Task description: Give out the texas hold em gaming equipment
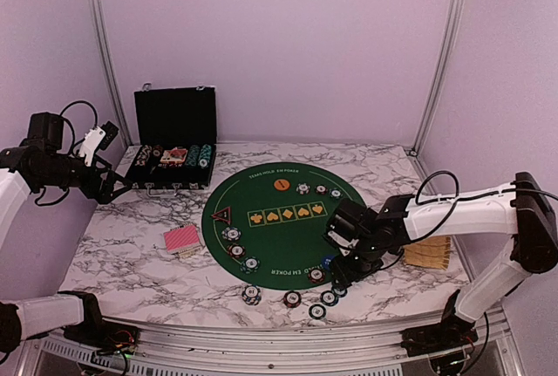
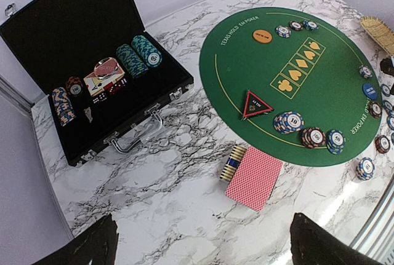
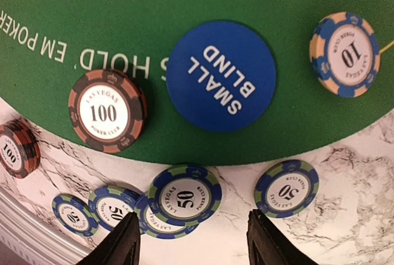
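Along the rim of the round green mat point(image 2: 332, 87) we read "TEXAS HOLD' EM POKER" in white, with a row of yellow suit boxes in its middle. The blue button point(image 3: 221, 75), which lies on the mat's near right edge, says "SMALL BLIND" in white. Beside it a dark red chip point(image 3: 108, 112) reads "LAS VEGAS 100 POKER CLUB" and a blue-and-peach chip point(image 3: 345, 54) reads "10". Just off the mat, on the marble table point(image 3: 345, 216), the blue-green chips point(image 3: 184, 197) read "50". The lettering on the orange button point(image 2: 262, 35) and the triangular marker point(image 2: 257, 104) is too small for us to read. The red-backed cards point(image 2: 254, 177) lie on the marble left of the mat, and chip stacks point(image 2: 138, 56) sit in the open black case point(image 2: 61, 25). The right arm point(image 1: 453, 210) reaches in low from the right with its wrist bent down. The right gripper point(image 3: 197, 243) points at the "50" chips, its fingers apart with nothing clamped. The left arm point(image 1: 52, 167) is raised at the far left near the case, and the left gripper point(image 2: 206, 249) is spread wide and holds nothing.
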You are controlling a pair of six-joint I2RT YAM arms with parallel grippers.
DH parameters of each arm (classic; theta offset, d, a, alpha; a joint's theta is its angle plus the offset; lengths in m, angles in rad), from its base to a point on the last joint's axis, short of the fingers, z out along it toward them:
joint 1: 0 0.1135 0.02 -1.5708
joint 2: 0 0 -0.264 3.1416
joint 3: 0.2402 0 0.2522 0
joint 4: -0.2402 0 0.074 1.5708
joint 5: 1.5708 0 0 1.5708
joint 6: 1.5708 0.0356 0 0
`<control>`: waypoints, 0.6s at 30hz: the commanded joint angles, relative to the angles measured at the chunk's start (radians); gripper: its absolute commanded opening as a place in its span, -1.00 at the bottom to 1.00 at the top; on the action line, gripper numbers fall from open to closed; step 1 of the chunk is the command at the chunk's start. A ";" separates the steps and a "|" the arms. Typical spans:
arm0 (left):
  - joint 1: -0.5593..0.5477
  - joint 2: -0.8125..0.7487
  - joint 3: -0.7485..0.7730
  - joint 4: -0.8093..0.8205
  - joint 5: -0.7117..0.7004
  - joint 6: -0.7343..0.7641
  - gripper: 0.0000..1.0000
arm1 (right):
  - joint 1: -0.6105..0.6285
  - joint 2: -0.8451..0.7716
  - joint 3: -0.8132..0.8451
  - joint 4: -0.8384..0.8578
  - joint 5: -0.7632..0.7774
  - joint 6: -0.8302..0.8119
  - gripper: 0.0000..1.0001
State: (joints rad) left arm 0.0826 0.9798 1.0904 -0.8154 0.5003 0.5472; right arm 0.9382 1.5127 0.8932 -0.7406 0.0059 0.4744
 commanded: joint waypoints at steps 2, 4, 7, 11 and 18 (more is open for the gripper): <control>0.002 -0.009 0.000 -0.022 0.015 0.013 0.98 | 0.003 0.022 -0.010 0.054 -0.065 0.000 0.17; 0.005 -0.009 0.002 -0.022 0.014 0.013 0.98 | 0.006 0.042 -0.008 0.057 -0.063 -0.003 0.17; 0.004 -0.011 0.000 -0.022 0.010 0.014 0.98 | 0.010 0.059 -0.009 0.067 -0.066 -0.003 0.18; 0.005 -0.012 -0.003 -0.022 0.004 0.019 0.98 | 0.009 0.078 -0.009 0.059 -0.040 -0.004 0.18; 0.004 -0.007 -0.002 -0.022 0.007 0.021 0.98 | 0.016 0.099 -0.003 0.069 -0.026 0.001 0.15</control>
State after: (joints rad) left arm 0.0826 0.9798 1.0904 -0.8154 0.4973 0.5579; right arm 0.9436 1.5845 0.8799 -0.6884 -0.0414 0.4736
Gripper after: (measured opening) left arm 0.989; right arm 0.587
